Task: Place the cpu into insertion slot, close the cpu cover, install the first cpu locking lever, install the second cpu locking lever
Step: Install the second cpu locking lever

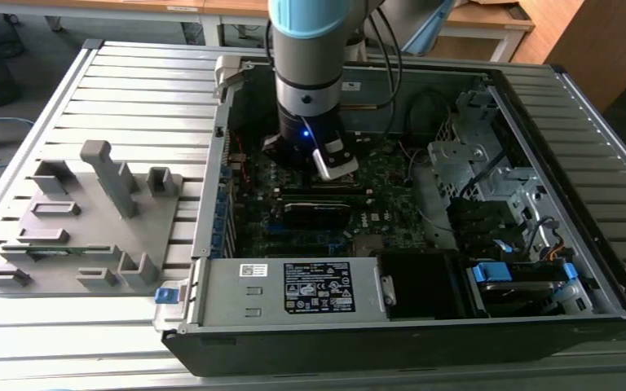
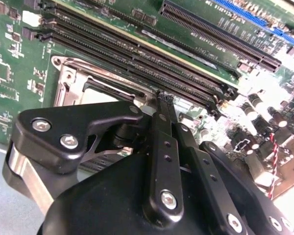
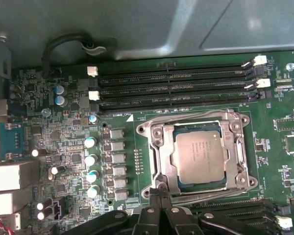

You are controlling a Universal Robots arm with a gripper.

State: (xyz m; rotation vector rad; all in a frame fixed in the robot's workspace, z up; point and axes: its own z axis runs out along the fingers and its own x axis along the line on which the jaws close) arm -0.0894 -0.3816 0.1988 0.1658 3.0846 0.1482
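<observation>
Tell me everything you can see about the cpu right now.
The cpu is a small flat square chip with a dull grey-brown metal top carrying faint print. In the first wrist view it lies level in the insertion slot, with the silver cpu cover framing its edges so the top shows through the window. Green circuit board surrounds the socket, with long black memory slots alongside. The gripper sits by one edge of the socket, not holding the chip.

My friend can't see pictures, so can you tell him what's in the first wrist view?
A square grey cpu sits in the insertion slot on a green circuit board, with the silver cpu cover lying down around it. The black gripper reaches the socket's edge, and long black memory slots run alongside.
</observation>
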